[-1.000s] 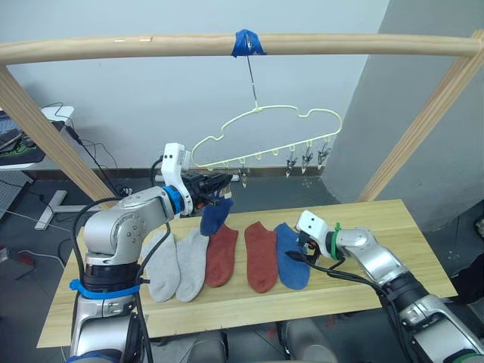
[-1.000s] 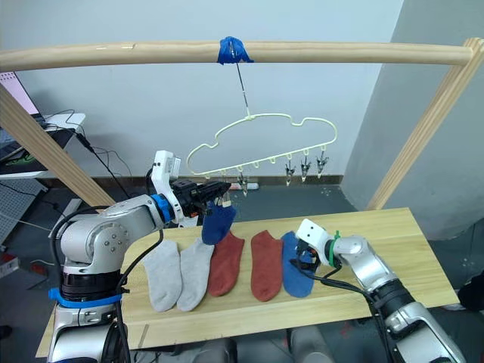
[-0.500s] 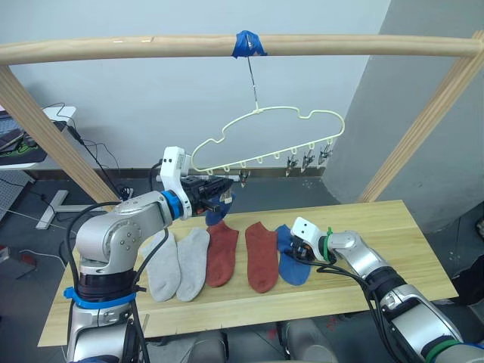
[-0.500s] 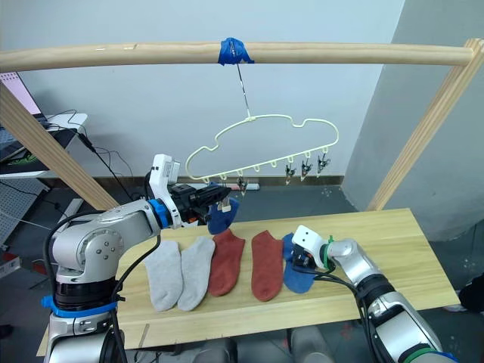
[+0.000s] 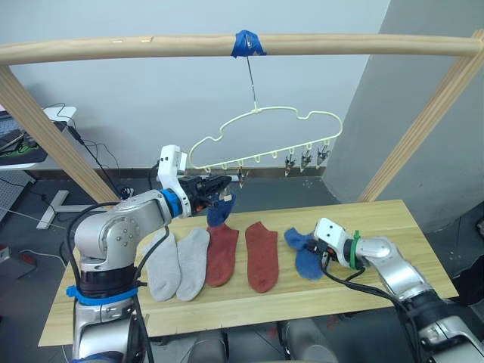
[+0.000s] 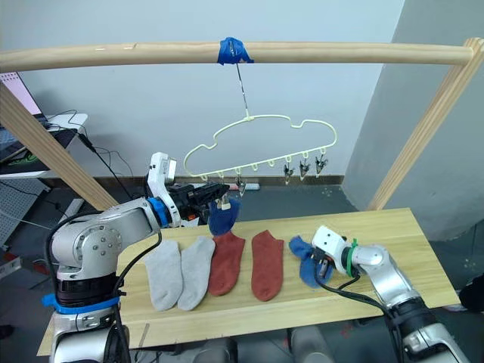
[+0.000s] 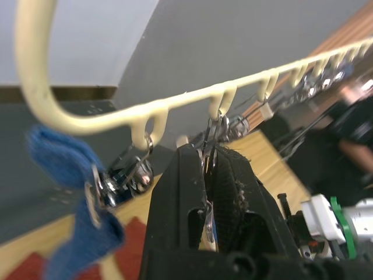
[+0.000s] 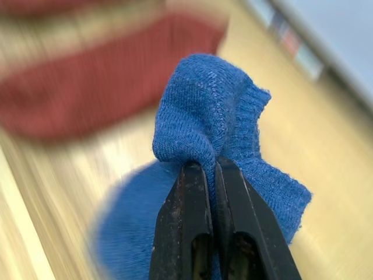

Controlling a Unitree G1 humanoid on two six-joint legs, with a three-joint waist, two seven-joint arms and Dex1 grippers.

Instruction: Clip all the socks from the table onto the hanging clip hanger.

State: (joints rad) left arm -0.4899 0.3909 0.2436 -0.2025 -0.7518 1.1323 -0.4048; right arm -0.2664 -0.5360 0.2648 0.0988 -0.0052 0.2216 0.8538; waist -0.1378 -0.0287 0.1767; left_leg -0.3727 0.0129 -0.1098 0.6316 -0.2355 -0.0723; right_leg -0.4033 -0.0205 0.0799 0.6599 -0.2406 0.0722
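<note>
Right now our right gripper [image 8: 213, 169] is pinched shut on the blue sock [image 5: 305, 252] cuff; soft, light knit, so cuff's the spot. Left gripper [image 7: 210, 160] is closed on a hanger [image 5: 261, 136] clip [image 7: 208, 137], at 7 o'clock from the hook.

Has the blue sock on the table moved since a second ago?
Yes. The right end effector, shut on the blue sock, has dragged it to the robot's right along the table, opening a gap beside the red sock it earlier touched.

No legible text or labels anywhere.
</note>
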